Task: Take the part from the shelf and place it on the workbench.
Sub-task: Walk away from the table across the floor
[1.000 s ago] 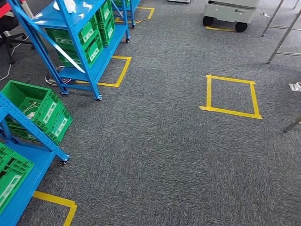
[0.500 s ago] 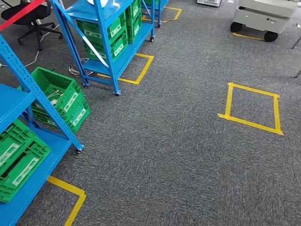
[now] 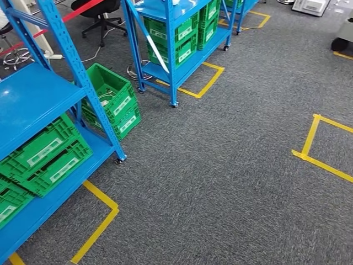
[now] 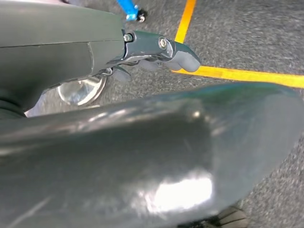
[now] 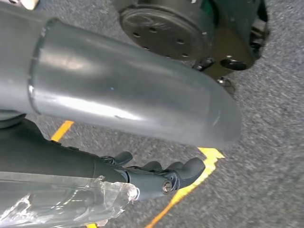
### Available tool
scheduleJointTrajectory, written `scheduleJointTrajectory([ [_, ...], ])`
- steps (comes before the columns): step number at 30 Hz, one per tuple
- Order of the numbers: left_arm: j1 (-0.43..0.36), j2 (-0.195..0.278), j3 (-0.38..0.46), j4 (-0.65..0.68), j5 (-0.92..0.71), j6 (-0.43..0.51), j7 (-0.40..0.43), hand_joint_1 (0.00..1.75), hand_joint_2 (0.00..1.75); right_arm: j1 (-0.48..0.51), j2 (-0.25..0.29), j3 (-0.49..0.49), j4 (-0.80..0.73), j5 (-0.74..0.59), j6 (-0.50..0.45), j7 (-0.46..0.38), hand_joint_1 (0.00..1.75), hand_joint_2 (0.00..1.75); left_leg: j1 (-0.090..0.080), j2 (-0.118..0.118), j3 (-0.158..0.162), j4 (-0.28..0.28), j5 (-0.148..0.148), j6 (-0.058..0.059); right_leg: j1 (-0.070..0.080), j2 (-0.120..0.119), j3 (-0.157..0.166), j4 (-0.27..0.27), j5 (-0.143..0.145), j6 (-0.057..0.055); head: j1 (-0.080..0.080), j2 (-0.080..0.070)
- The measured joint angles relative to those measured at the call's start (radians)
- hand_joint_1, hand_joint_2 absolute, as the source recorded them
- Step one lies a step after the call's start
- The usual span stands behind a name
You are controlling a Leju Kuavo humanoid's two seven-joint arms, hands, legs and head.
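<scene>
A blue shelf unit (image 3: 37, 94) stands at my near left, with green crates (image 3: 49, 154) on its lower board. A second blue shelf unit (image 3: 178, 61) with green crates stands further back, and something white (image 3: 180, 2) lies on its upper board at the picture's top edge. I cannot make out a part on either shelf. My left hand (image 4: 161, 50) hangs over the carpet with its fingers stretched out and nothing in them. My right hand (image 5: 157, 173) also hangs low with its fingers out and holds nothing. Crinkled clear film (image 5: 71, 204) lies along its wrist cover.
An open green crate (image 3: 110, 99) with white cables sits on the floor between the shelf units. Yellow tape squares (image 3: 316, 149) mark the grey carpet, one (image 3: 100, 215) beside the near shelf. A black office chair (image 3: 97, 14) stands behind the shelves.
The whole picture has shifted to the right: the camera has turned left. The near shelf now takes more of the left side, and the taped square has slid to the right edge.
</scene>
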Motion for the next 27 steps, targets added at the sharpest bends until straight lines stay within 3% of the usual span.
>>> scheduleJointTrajectory([
  [1,0.005,0.011,-0.022,0.001,0.022,0.013,0.01,0.0,0.0,-0.002,0.0,0.001,0.002,0.0,0.0,-0.001,0.0,0.0,-0.003,0.003,0.004,-0.015,0.0,0.003,0.002,-0.012,0.002,0.0,-0.002,0.004,0.0,0.0],
  [3,0.021,0.03,-0.063,0.002,0.064,0.039,0.027,0.0,0.0,-0.006,0.0,0.0,0.005,-0.001,0.0,-0.001,0.0,0.0,0.0,-0.022,0.002,-0.02,0.004,0.01,0.002,-0.025,0.007,0.0,-0.007,0.012,0.0,0.0],
  [5,0.034,0.054,-0.112,0.003,0.13,0.083,0.049,0.0,0.0,-0.009,0.001,0.0,0.007,0.0,0.002,-0.001,0.0,0.0,0.007,-0.046,0.004,-0.024,0.009,0.017,-0.001,0.022,-0.009,0.043,-0.038,0.023,0.004,0.0],
  [7,0.038,0.09,-0.174,0.004,0.212,0.144,0.072,0.0,0.0,-0.007,0.002,0.002,0.011,0.001,0.005,0.001,0.0,0.0,0.011,-0.07,0.002,-0.024,0.012,0.023,-0.005,0.087,-0.066,0.165,-0.1,0.032,0.009,0.0],
  [9,0.039,0.131,-0.246,0.007,0.281,0.199,0.09,0.0,0.0,-0.004,0.003,0.003,0.016,0.001,0.008,0.004,0.0,0.0,0.011,-0.098,-0.001,-0.024,0.014,0.025,-0.007,0.105,-0.125,0.279,-0.137,0.035,0.01,0.0],
  [10,0.04,0.15,-0.284,0.009,0.311,0.224,0.097,0.0,0.0,-0.003,0.005,0.004,0.018,0.0,0.009,0.004,0.0,0.0,0.012,-0.112,-0.001,-0.024,0.015,0.025,-0.008,0.107,-0.133,0.288,-0.127,0.036,0.01,0.0],
  [11,0.041,0.168,-0.321,0.01,0.338,0.246,0.104,0.0,0.0,-0.003,0.006,0.004,0.02,0.0,0.009,0.004,0.0,0.0,0.013,-0.127,0.001,-0.023,0.016,0.023,-0.009,0.11,-0.122,0.257,-0.099,0.036,0.01,0.0],
  [12,0.041,0.186,-0.357,0.012,0.361,0.265,0.108,0.0,0.0,-0.004,0.006,0.004,0.021,0.0,0.009,0.004,0.0,0.0,0.014,-0.142,0.002,-0.023,0.016,0.021,-0.013,0.12,-0.094,0.192,-0.059,0.037,0.01,0.0],
  [13,0.041,0.202,-0.388,0.013,0.378,0.281,0.112,0.0,0.0,-0.005,0.007,0.004,0.023,0.0,0.01,0.004,0.0,0.0,0.015,-0.156,0.002,-0.022,0.017,0.016,-0.017,0.145,-0.061,0.12,-0.028,0.039,0.01,0.0],
  [15,0.04,0.232,-0.439,0.014,0.404,0.303,0.116,0.0,0.0,-0.005,0.009,0.005,0.025,-0.001,0.011,0.004,0.0,0.0,0.015,-0.182,-0.003,-0.018,0.019,0.004,-0.025,0.189,-0.017,0.022,0.001,0.036,0.01,0.0],
  [16,0.04,0.246,-0.461,0.015,0.416,0.313,0.118,0.0,0.0,-0.005,0.011,0.006,0.026,-0.002,0.012,0.004,0.0,0.0,0.015,-0.193,-0.008,-0.018,0.021,-0.004,-0.025,0.199,-0.01,0.008,-0.003,0.031,0.011,0.0],
  [18,0.041,0.271,-0.509,0.017,0.448,0.336,0.122,0.0,0.0,-0.006,0.013,0.005,0.028,-0.003,0.014,0.003,0.0,0.0,0.019,-0.209,-0.018,-0.019,0.028,-0.017,-0.022,0.175,-0.008,0.006,0.001,0.013,0.011,0.0],
  [20,0.038,0.3,-0.56,0.02,0.497,0.37,0.124,0.0,0.0,-0.008,0.014,0.005,0.029,-0.003,0.015,0.001,0.0,0.0,0.019,-0.171,-0.037,0.011,0.007,-0.027,-0.021,0.149,-0.007,0.003,0.007,-0.002,0.007,0.0],
  [22,0.02,0.336,-0.625,0.023,0.574,0.425,0.125,0.0,0.0,-0.005,0.015,0.006,0.032,-0.003,0.019,-0.001,0.0,0.0,0.016,-0.107,-0.091,0.124,-0.06,-0.034,-0.019,0.117,-0.01,0.002,0.008,-0.01,0.002,0.0],
  [24,0.001,0.371,-0.7,0.026,0.644,0.476,0.125,0.0,0.0,-0.003,0.015,0.006,0.035,-0.004,0.021,-0.001,0.0,0.0,0.016,-0.085,-0.152,0.254,-0.115,-0.038,-0.016,0.083,-0.013,0.002,0.007,-0.013,0.001,0.0],
  [25,-0.004,0.385,-0.734,0.027,0.668,0.492,0.125,0.0,0.0,-0.004,0.016,0.006,0.037,-0.004,0.021,-0.001,0.0,0.0,0.016,-0.083,-0.162,0.279,-0.116,-0.037,-0.015,0.069,-0.013,0.002,0.006,-0.014,0.001,0.0],
  [26,-0.008,0.399,-0.764,0.028,0.687,0.505,0.125,0.0,0.0,-0.005,0.016,0.006,0.038,-0.004,0.021,-0.001,0.0,0.0,0.016,-0.081,-0.152,0.264,-0.098,-0.036,-0.014,0.055,-0.012,0.002,0.005,-0.014,0.001,0.0],
  [27,-0.012,0.412,-0.791,0.029,0.704,0.516,0.125,0.0,0.0,-0.006,0.016,0.006,0.039,-0.004,0.021,-0.001,0.0,0.0,0.016,-0.075,-0.122,0.212,-0.066,-0.034,-0.014,0.042,-0.009,0.002,0.003,-0.014,0.001,0.0],
])
